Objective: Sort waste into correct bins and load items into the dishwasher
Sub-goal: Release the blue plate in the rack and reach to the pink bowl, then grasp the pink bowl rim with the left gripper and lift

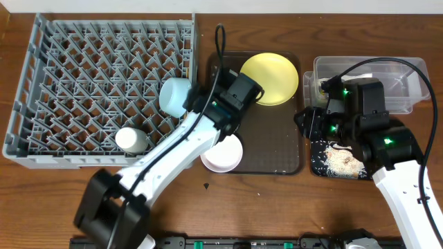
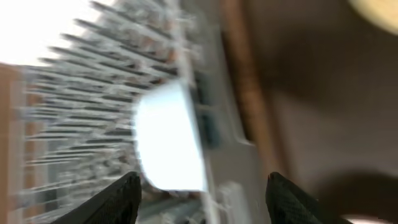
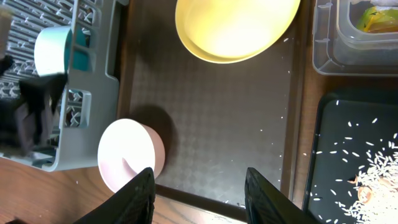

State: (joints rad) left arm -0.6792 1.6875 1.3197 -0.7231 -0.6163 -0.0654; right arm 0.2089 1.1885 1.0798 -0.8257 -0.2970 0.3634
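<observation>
Dish rack: the grey dish rack (image 1: 104,90) is filling the table's 9 o'clock side, just beside the dark brown serving tray (image 1: 266,131).
Light blue bowl: the light blue bowl (image 1: 174,95) is standing on its edge among the pegs at the rack's 3 o'clock wall.
Left gripper: the left gripper (image 1: 195,100) is hovering just at 3 o'clock of that bowl, fingers spread wide and released. In the blurred left wrist view the pale bowl (image 2: 168,140) is lying ahead of the two black fingertips (image 2: 124,196), and I cannot tell whether they are touching it.
Small white cup: the small white cup (image 1: 129,140) is sitting in the rack towards its 5 o'clock corner.
Yellow plate: the yellow plate (image 1: 271,77) is lying at the serving tray's 1 o'clock end.
White bowl: the white bowl (image 1: 223,153) is resting at the tray's 7 o'clock corner, hanging over the rim.
Right gripper: the right gripper (image 1: 308,121) is hanging over the gap between the serving tray and the black tray (image 1: 315,162); in its wrist view the fingers (image 3: 140,196) are standing apart with nothing between them.
Rice crumbs: the rice crumbs (image 3: 373,180) are lying scattered in the black tray, with a few specks on the serving tray.
Clear tub: the clear tub (image 1: 398,100) is sitting at 12 o'clock of the black tray, with the wrapper packet (image 3: 376,15) inside it.
</observation>
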